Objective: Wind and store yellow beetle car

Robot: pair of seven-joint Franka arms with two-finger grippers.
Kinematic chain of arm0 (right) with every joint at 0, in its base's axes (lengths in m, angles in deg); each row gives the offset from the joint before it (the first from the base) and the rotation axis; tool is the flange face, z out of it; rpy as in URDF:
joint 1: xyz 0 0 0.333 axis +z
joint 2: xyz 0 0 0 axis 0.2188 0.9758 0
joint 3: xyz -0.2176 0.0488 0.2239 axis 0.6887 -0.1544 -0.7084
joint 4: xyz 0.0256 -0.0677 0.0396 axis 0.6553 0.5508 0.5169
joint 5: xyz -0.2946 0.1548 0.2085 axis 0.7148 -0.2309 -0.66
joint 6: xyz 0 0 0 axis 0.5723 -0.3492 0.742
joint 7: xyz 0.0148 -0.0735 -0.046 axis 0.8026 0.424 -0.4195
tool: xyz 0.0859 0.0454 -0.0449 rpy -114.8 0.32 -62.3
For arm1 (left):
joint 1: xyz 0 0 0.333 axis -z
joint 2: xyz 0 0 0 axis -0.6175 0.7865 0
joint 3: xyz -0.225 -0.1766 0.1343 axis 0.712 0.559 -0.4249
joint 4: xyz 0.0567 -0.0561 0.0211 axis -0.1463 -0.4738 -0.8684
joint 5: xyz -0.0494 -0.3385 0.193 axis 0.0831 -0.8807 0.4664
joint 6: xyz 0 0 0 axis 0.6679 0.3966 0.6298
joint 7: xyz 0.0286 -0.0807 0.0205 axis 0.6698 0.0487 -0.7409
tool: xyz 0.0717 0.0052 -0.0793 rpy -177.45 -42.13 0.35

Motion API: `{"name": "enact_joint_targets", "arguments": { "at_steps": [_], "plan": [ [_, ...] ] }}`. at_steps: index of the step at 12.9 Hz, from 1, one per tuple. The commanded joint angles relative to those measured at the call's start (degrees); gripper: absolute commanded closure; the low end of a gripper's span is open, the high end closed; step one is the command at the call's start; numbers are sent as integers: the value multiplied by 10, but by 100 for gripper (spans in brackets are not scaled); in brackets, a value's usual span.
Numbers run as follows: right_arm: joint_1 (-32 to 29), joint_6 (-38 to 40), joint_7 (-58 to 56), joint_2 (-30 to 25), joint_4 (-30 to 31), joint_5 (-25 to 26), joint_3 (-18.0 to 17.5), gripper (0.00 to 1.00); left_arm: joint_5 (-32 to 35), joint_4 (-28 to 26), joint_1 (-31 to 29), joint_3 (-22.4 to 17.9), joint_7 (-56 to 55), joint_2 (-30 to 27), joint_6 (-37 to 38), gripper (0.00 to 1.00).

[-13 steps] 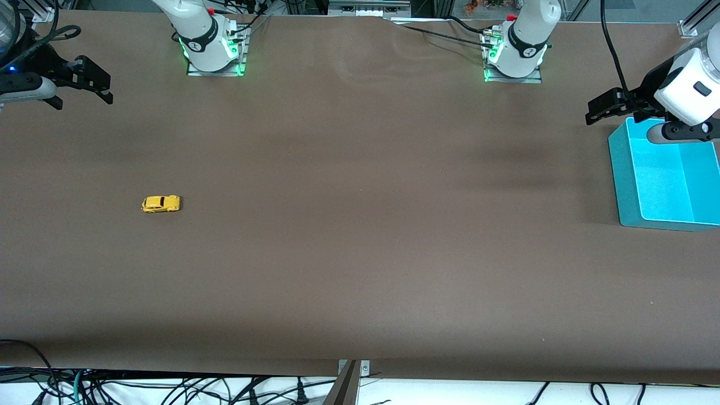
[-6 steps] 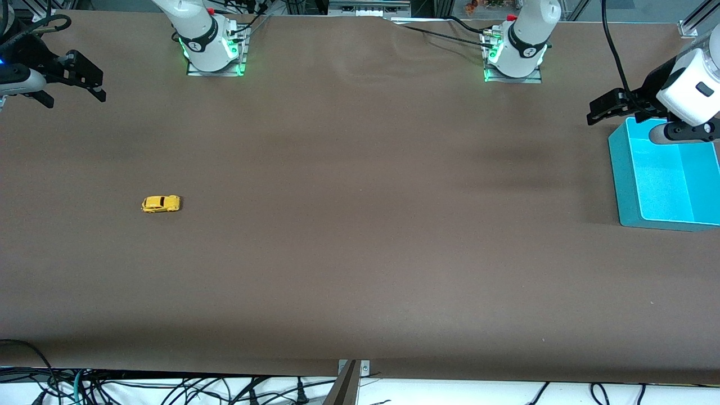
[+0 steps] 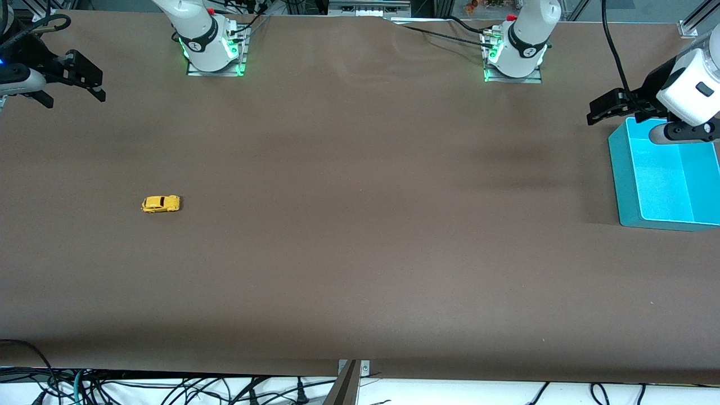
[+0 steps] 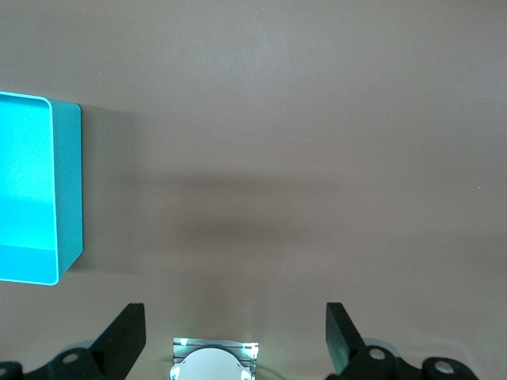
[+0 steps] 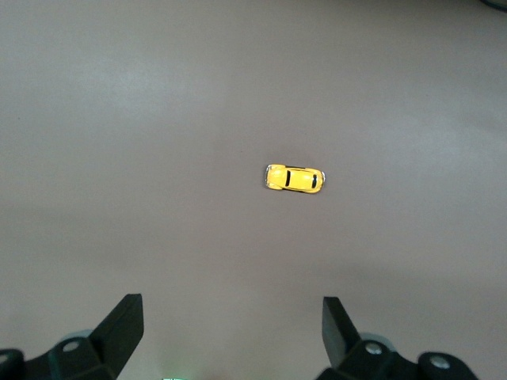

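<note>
The yellow beetle car (image 3: 161, 203) stands on the brown table toward the right arm's end, alone and untouched. It also shows in the right wrist view (image 5: 294, 179). My right gripper (image 3: 84, 79) is open and empty, high over the table's edge at the right arm's end, well away from the car; in its wrist view (image 5: 232, 324) the jaws stand wide apart. My left gripper (image 3: 604, 109) is open and empty, held over the table beside the teal bin (image 3: 624, 185); its jaws stand wide apart in its wrist view (image 4: 235, 332).
The teal bin, open on top, sits at the left arm's end of the table and also shows in the left wrist view (image 4: 67, 190). The two arm bases (image 3: 214, 50) (image 3: 514, 56) stand along the table's back edge. Cables hang below the front edge.
The right gripper rose and drew back slightly toward the table's edge a second ago, then stayed still. The left gripper shifted very slightly. The car has not moved.
</note>
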Motion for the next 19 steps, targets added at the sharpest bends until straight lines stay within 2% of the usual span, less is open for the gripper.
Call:
{"name": "enact_joint_targets", "arguments": {
  "at_steps": [1, 14, 17, 19],
  "plan": [
    [2, 9, -12, -1, -9, -1, 5, 0, 13, 19, -1, 2, 3, 9, 13, 0],
    [4, 24, -12, 1, -12, -1, 6, 0, 13, 19, -3, 2, 3, 9, 14, 0],
    [32, 23, -13, 26, -31, -1, 35, 0, 13, 19, -3, 2, 3, 9, 14, 0],
    [34, 22, -12, 36, -33, -1, 35, 0, 13, 19, -3, 2, 3, 9, 14, 0]
  ]
}}
